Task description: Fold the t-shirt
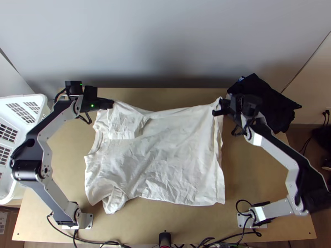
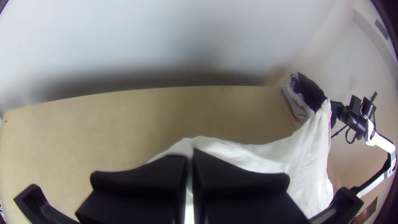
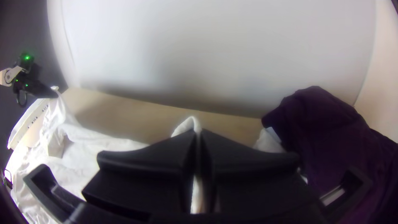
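Observation:
The white t-shirt [image 1: 173,153] lies over the middle of the table, its far edge lifted and sagging between the two grippers. At its far left corner, my left gripper [image 1: 111,104] is shut on the cloth; a sleeve lies below that corner, and another is bunched at the near left. My right gripper [image 1: 217,108] is shut on the far right corner. In the left wrist view, white cloth is pinched in the left gripper [image 2: 190,159]. The right wrist view has a fold of cloth between the fingers of the right gripper [image 3: 197,139].
Dark clothes [image 1: 269,103] are heaped at the table's far right corner, beside my right gripper. A white plastic basket [image 1: 25,99] stands at the left edge. The wall [image 1: 165,45] rises behind the table's far edge, and cables run along the near edge.

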Available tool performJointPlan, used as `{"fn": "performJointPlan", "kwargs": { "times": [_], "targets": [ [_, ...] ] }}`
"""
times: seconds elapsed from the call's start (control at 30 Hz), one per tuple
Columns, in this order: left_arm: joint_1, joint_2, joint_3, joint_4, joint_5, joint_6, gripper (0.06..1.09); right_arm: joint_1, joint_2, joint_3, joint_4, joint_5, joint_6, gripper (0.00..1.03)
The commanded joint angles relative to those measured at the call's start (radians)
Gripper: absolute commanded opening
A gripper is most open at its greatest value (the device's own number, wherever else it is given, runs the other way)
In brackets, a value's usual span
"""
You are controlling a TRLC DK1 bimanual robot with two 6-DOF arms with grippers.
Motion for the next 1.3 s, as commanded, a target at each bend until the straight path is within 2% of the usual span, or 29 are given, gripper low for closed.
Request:
{"fn": "performJointPlan", "kwargs": {
  "times": [0.0,0.47,0.97,1.27],
  "targets": [
    [-0.001,0.095,0.110,-0.009,-0.005,0.001,0.09,-0.023,0.144,0.108,0.014,-0.004,-0.006,0.03],
    [-0.008,0.253,0.285,-0.038,-0.019,0.004,0.09,-0.041,0.303,0.218,0.020,-0.006,-0.030,0.03],
    [0.008,0.385,0.395,-0.093,-0.073,0.075,0.09,-0.072,0.418,0.290,0.020,-0.004,-0.032,0.03],
    [0.002,0.505,0.567,-0.205,-0.199,0.093,0.09,-0.077,0.460,0.326,0.021,-0.003,-0.032,0.03]
  ]
}}
